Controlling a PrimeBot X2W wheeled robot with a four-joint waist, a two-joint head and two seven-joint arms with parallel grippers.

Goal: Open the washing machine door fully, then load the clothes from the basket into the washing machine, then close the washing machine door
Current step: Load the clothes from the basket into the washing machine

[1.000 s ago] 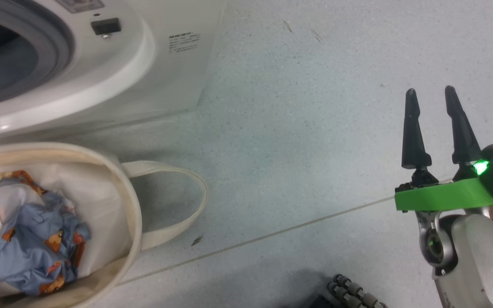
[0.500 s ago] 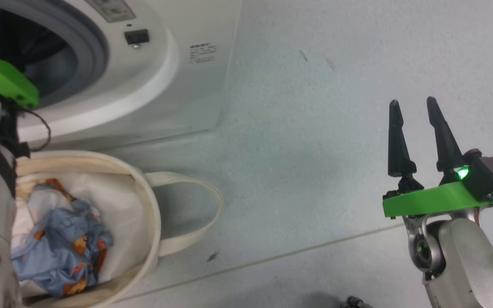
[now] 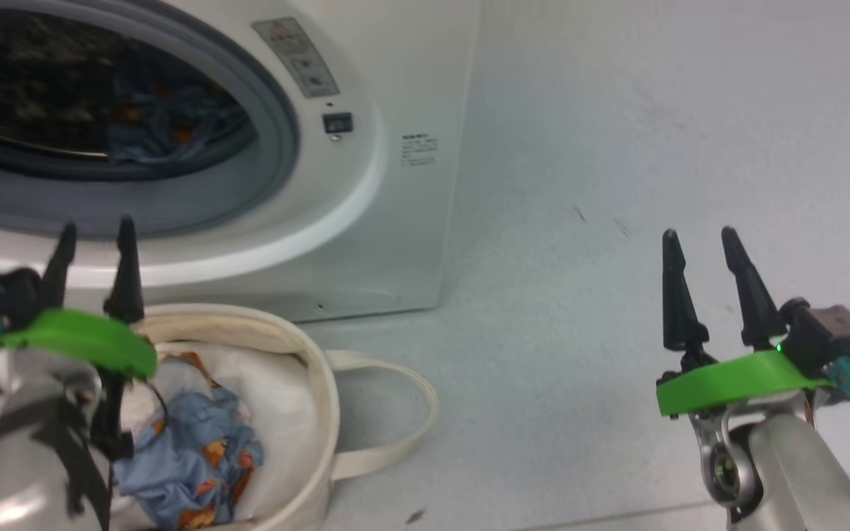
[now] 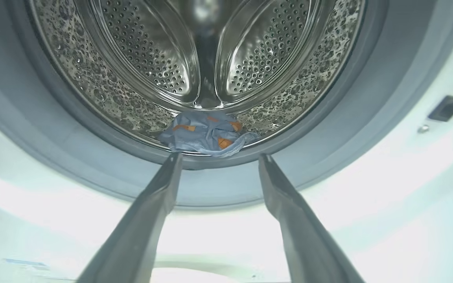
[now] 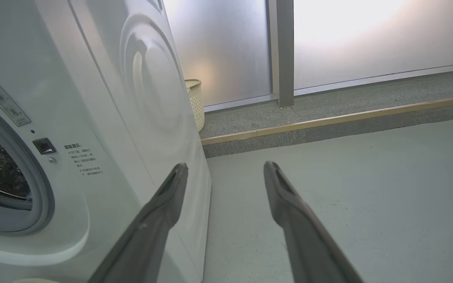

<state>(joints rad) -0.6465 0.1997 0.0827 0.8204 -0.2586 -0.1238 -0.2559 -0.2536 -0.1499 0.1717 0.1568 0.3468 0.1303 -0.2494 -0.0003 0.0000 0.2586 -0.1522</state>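
Note:
The white washing machine (image 3: pixel 403 236) stands at upper left with its mouth uncovered; its door is out of view. One light blue garment with orange prints (image 4: pixel 207 135) lies at the front bottom of the steel drum (image 4: pixel 148 59), also seen as a blue garment (image 3: pixel 167 125) in the head view. More blue and cream clothes (image 3: pixel 189 457) fill the cream basket (image 3: pixel 325 398) on the floor below. My left gripper (image 3: pixel 97 232) hovers over the basket's far rim, open and empty, pointing at the drum (image 4: pixel 219 157). My right gripper (image 3: pixel 699 236) hangs open and empty over bare floor at the right (image 5: pixel 225 167).
The basket's loop handle (image 3: pixel 410 435) lies on the floor toward the right. Past the machine's side panel (image 5: pixel 151 98) stand a pale wicker bin (image 5: pixel 195 102), a raised floor ledge (image 5: pixel 328 125) and frosted glass panels. The grey floor stretches out to the right.
The head view has tilted up toward the machine. My left arm has drawn back from the drum mouth to above the basket, fingers open. The right gripper stays open.

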